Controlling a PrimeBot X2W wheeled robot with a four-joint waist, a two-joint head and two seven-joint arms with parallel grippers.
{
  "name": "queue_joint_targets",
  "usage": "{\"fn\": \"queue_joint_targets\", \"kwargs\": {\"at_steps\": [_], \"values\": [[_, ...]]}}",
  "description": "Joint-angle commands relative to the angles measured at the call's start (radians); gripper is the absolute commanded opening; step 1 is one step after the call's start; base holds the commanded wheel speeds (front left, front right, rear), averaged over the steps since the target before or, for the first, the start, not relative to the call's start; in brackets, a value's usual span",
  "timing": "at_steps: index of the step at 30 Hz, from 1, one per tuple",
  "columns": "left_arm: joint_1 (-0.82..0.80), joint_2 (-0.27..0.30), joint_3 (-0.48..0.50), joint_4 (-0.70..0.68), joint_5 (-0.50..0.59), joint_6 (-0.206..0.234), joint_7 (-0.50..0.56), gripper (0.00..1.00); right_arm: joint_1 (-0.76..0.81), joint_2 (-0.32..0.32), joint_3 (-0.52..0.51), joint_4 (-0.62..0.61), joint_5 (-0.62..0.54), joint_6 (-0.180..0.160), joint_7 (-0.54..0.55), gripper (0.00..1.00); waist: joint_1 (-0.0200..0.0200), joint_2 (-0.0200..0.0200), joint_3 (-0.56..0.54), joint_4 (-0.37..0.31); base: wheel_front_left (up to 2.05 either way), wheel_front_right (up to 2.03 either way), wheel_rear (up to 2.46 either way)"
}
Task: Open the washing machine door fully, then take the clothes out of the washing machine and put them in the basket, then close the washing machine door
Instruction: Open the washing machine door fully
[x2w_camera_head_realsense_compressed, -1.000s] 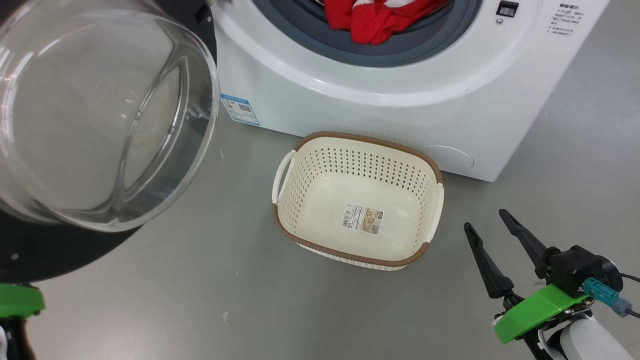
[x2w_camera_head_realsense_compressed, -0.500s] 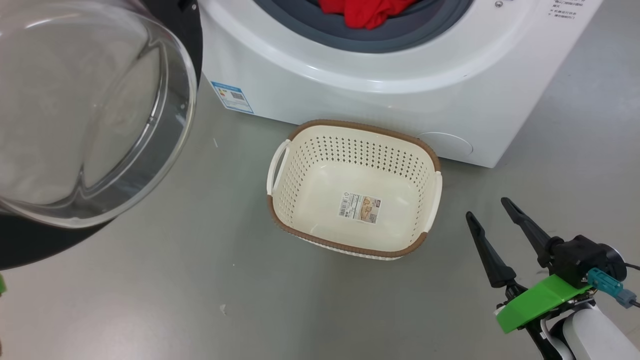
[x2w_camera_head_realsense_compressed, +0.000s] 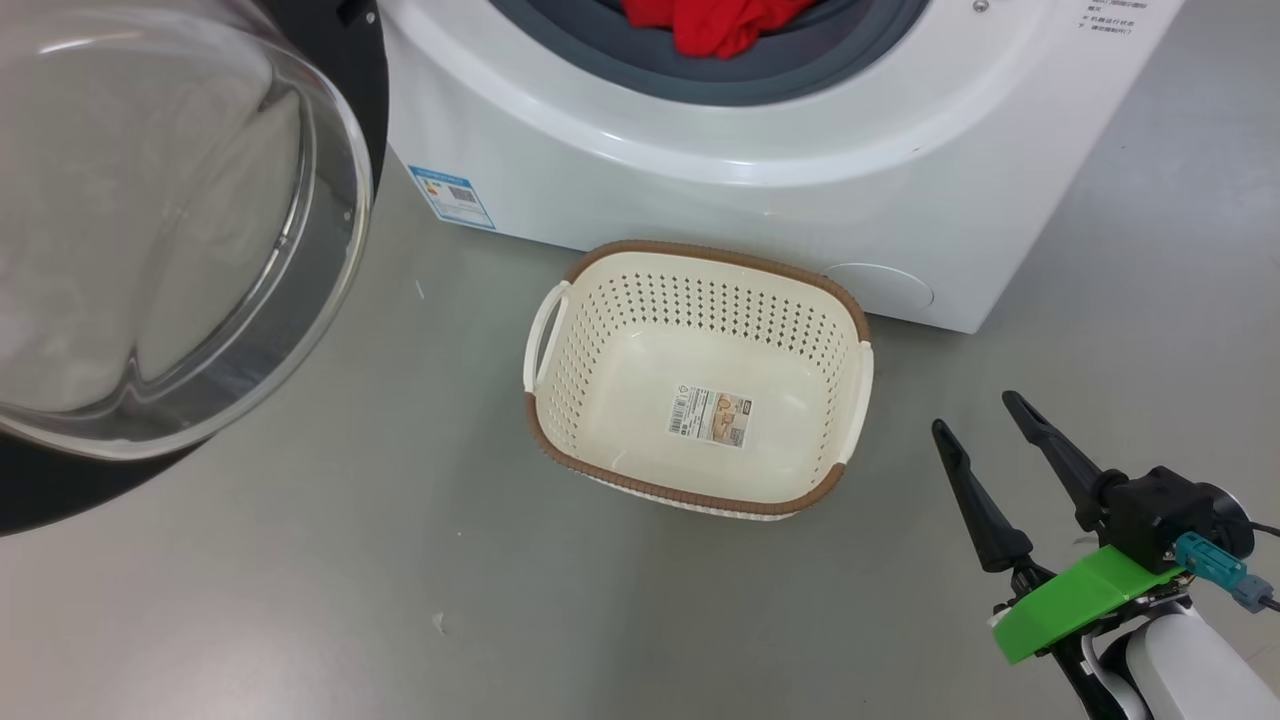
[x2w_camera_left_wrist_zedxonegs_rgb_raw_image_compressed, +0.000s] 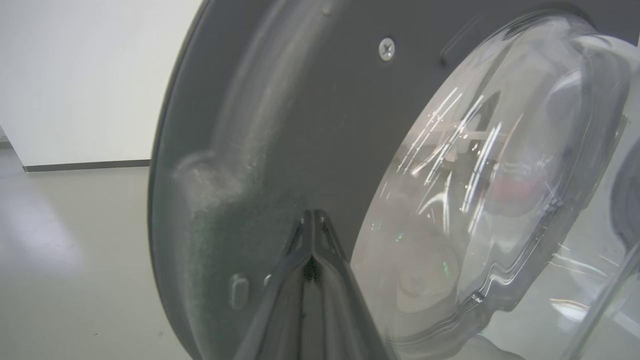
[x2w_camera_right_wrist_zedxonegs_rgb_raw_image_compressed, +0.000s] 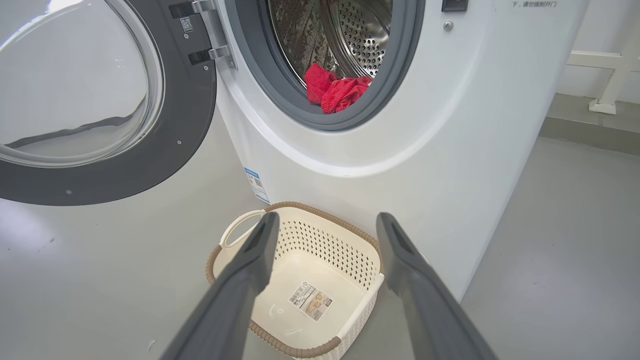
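A smooth grey floor is laid throughout and unevenly lit. A plain white wall is edged by a dark skirting strip. A white frame is set on a raised ledge.

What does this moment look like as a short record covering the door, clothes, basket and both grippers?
washing machine door: open, swung to the robot's left of the washing machine
clothes: red, at the front lip of the drum
basket: on the floor before the machine, bare but for its paper label
left gripper: shut, tips at the door's dark inner rim; contact unclear
right gripper: open, holding nothing, right of the basket
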Motion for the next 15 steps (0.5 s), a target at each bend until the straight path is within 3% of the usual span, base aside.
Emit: {"fn": "queue_joint_targets", "kwargs": {"at_steps": [1,7,8,9,12,13,15], "values": [[-0.006,0.059,0.032,-0.027,0.004,-0.004,-0.005,0.0,-0.006,-0.001,0.021,-0.019,-0.008,0.007,-0.006,1.0,0.0,-0.0001,-0.005,0.0,0.0,0.0,0.0],[0.03,0.02,0.003,-0.066,-0.01,-0.005,-0.005,0.0,0.001,0.004,0.014,-0.019,-0.007,0.007,-0.006,1.0,0.0,-0.0001,-0.025,0.003,0.0,0.0,0.0],[0.04,0.015,-0.008,-0.076,-0.017,-0.005,-0.005,0.07,0.003,0.004,0.012,-0.019,-0.007,0.007,-0.006,1.0,0.0,-0.0001,-0.03,0.004,0.0,0.0,0.0],[0.051,0.009,-0.016,-0.087,-0.022,-0.005,-0.005,0.33,0.005,0.005,0.011,-0.019,-0.006,0.007,-0.006,1.0,0.0,-0.0001,-0.033,0.004,0.0,0.0,0.0],[0.085,-0.006,-0.044,-0.115,-0.047,-0.005,-0.005,0.79,0.009,0.008,0.008,-0.02,-0.005,0.007,-0.006,1.0,0.0,-0.0001,-0.047,0.003,0.0,0.0,0.0],[0.097,-0.009,-0.052,-0.123,-0.055,-0.005,-0.005,1.0,0.012,0.009,0.007,-0.019,-0.004,0.007,-0.006,1.0,0.0,-0.0001,-0.053,0.002,0.0,0.0,0.0],[0.122,-0.017,-0.074,-0.142,-0.071,-0.005,-0.005,1.0,0.016,0.011,0.003,-0.021,-0.003,0.007,-0.006,1.0,0.0,-0.0001,-0.06,0.001,0.0,0.0,0.0]]}}
